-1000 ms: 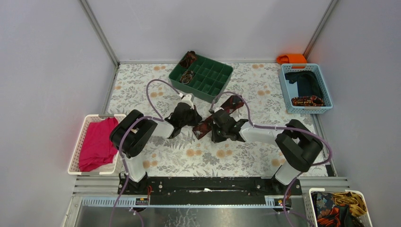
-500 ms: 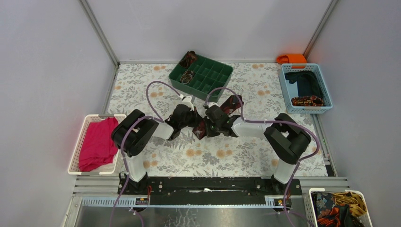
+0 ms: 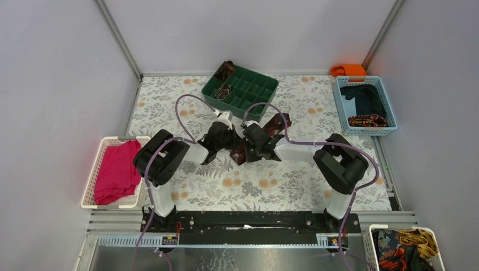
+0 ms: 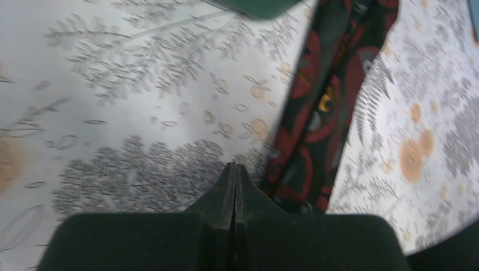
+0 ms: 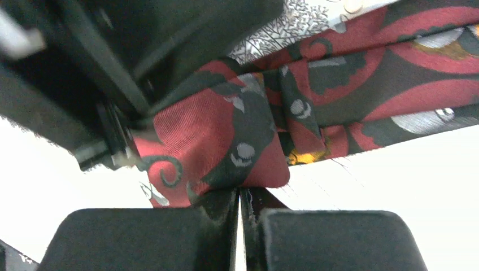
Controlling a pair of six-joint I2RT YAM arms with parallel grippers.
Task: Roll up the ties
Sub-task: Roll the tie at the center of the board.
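Two arms meet mid-worktop [image 3: 169, 107] in the top view. The right arm [image 3: 339, 165] has swung in toward the left arm [image 3: 166, 161] over the last second, so the right jaws now sit just beside the left jaws over the near end of the necktie [image 3: 275, 123]. Necktie lies diagonally, far end pointing to the back right, past the green divider tray [image 3: 265, 100]. Its visible strip looks shorter than a second ago, near end bunched under the jaws, which reads as the first fold of the roll being laid. Two coiled ties [image 3: 223, 90] already sit in tray cells, so this is a later tie, early in its roll. Left wrist view: left jaws pressed together with nothing between them, tips low over the worktop [image 4: 141, 101] just beside the necktie [image 4: 325, 96] edge; touching cloth or not, cannot tell. Right wrist view: right jaws together with only a hairline gap, tips right at the doubled-over end of the necktie [image 5: 214, 135]; whether a thin layer is pinched, cannot tell. Fold is rounded and loose, with the dark body of the left arm [image 5: 141, 39] close behind it. Judgement: fold started, no tight coil yet; the loose end could spring flat if let go now.
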